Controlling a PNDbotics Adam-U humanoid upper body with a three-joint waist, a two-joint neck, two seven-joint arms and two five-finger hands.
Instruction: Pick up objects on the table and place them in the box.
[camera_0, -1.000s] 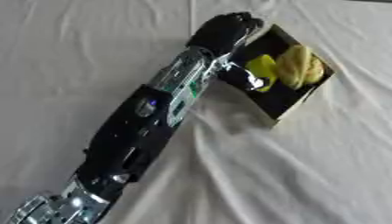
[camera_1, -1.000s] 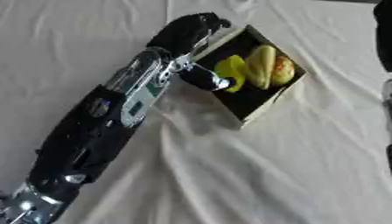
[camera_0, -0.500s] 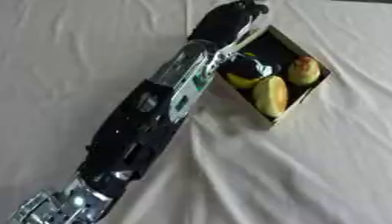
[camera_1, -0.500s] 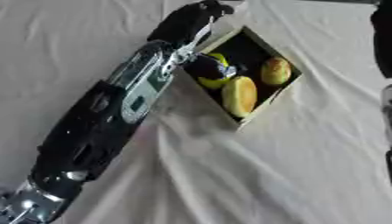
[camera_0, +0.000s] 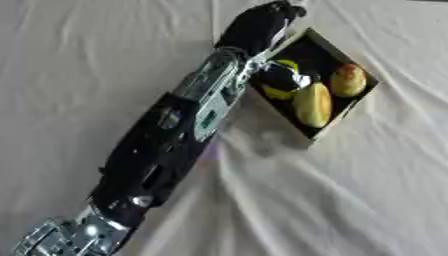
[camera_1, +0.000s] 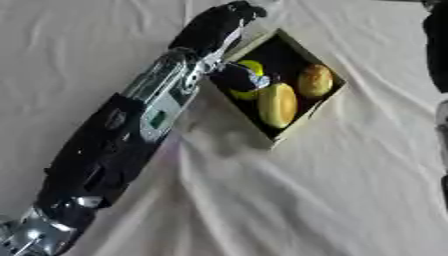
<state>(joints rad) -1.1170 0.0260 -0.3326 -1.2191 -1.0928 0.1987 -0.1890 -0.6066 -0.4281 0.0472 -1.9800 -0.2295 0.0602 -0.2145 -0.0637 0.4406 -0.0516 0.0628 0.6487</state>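
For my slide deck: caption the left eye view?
Left hand at the box rim, three yellowish fruits inside, on white cloth.

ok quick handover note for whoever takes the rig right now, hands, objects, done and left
Left hand: reaches along the near-left rim of the dark cardboard box; its thumb is over the yellow fruit in the box.
Right hand: only a dark edge at the right of the right eye view, state unclear.
In the box: a long yellow-green fruit, a round orange-yellow fruit, a yellow fruit partly hidden by the thumb.
Left: nothing else shows on the white cloth.
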